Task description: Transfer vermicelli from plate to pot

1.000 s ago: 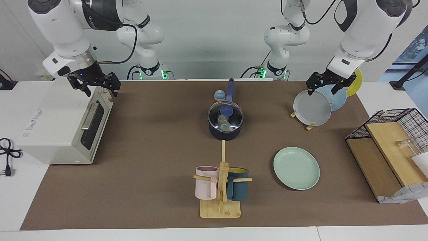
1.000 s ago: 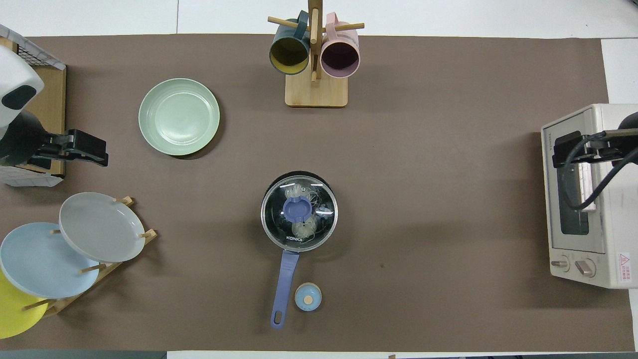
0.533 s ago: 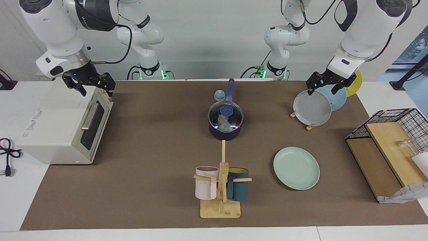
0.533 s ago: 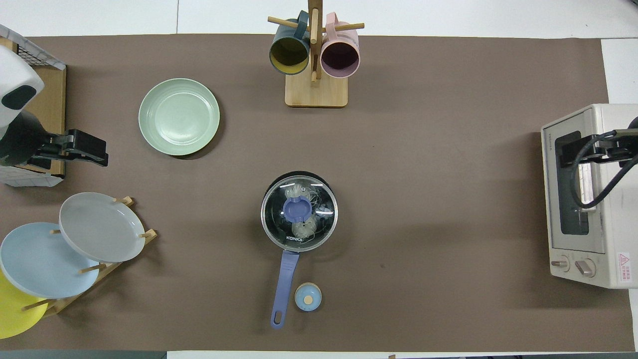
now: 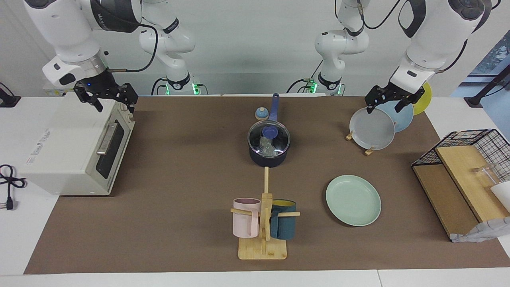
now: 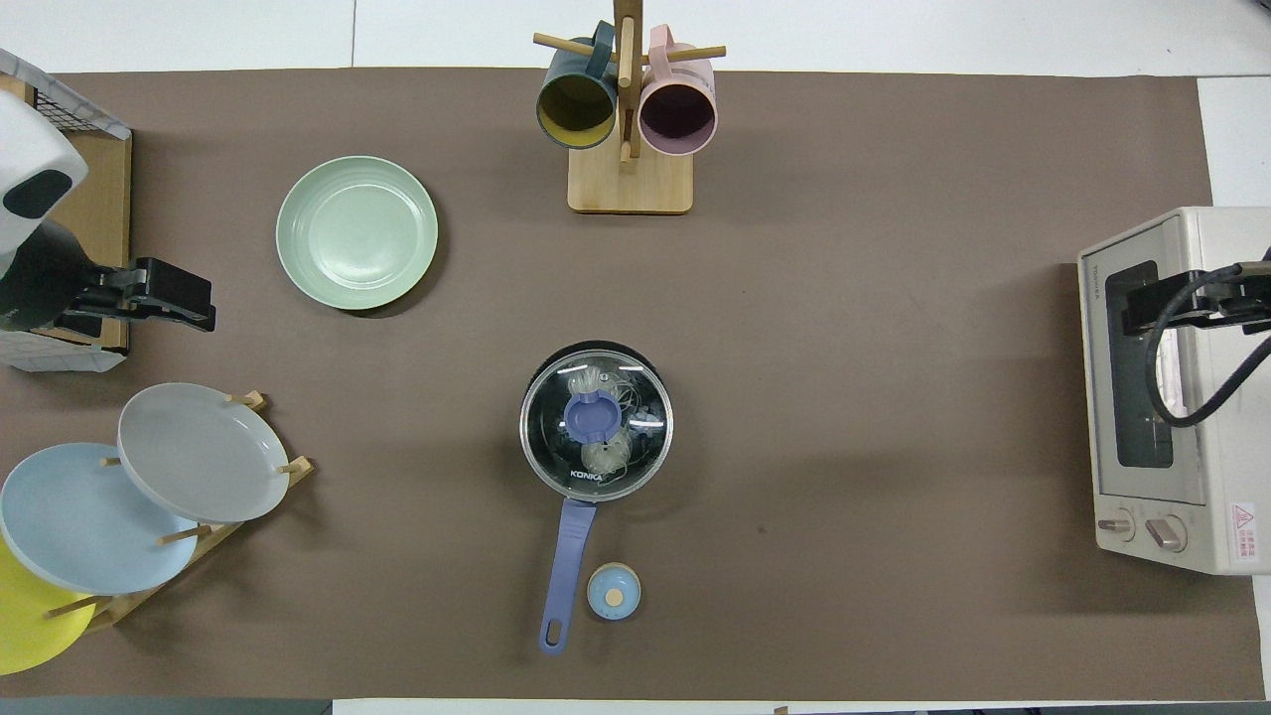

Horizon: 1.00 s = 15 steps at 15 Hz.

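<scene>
The vermicelli (image 5: 267, 146) (image 6: 606, 452) lies inside the pot (image 5: 267, 160), a whitish bundle seen through the glass lid (image 6: 596, 422) that covers it. The pot stands mid-table with its blue handle (image 6: 568, 561) pointing toward the robots. The mint-green plate (image 5: 353, 200) (image 6: 356, 231) lies bare, farther from the robots and toward the left arm's end. My right gripper (image 5: 114, 104) (image 6: 1132, 298) hangs open over the toaster oven, holding nothing. Above the plate rack my left gripper (image 5: 383, 107) (image 6: 204, 306) waits open, with nothing in it.
A white toaster oven (image 5: 75, 151) fills the right arm's end. A wooden mug tree (image 5: 263, 239) with a pink and a teal mug stands farthest out. A rack of grey, blue and yellow plates (image 5: 372, 129), a wire basket (image 5: 466, 151) and a small blue knob (image 5: 261, 114) also stand here.
My right gripper has risen a little and drawn back over the toaster oven toward the right arm's end. The left arm, pot and plate have not moved.
</scene>
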Each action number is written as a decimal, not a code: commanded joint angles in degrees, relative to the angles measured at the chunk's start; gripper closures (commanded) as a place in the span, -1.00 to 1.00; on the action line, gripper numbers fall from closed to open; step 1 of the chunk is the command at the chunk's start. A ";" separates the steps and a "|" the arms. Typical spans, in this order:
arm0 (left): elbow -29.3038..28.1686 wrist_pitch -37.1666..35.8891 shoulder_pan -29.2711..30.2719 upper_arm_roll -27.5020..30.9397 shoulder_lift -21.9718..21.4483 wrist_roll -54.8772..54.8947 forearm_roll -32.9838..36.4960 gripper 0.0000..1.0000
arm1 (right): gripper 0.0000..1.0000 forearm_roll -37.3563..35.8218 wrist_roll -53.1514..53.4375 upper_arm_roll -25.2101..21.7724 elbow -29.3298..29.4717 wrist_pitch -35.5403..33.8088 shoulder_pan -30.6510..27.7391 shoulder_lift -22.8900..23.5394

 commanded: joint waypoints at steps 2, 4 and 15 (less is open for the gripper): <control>-1.09 0.51 0.55 -0.28 -1.18 0.27 0.76 -1.00 | -1.00 1.48 -1.41 0.48 -0.47 -0.53 -0.29 -1.44; -1.09 0.51 0.55 -0.28 -1.10 0.27 0.76 -1.00 | -1.00 1.40 -1.06 0.57 -0.38 -0.53 -0.11 -1.71; -1.09 0.51 0.55 -0.28 -1.10 0.27 0.76 -1.00 | -1.00 3.77 -0.97 1.18 0.67 -0.45 -0.02 -1.54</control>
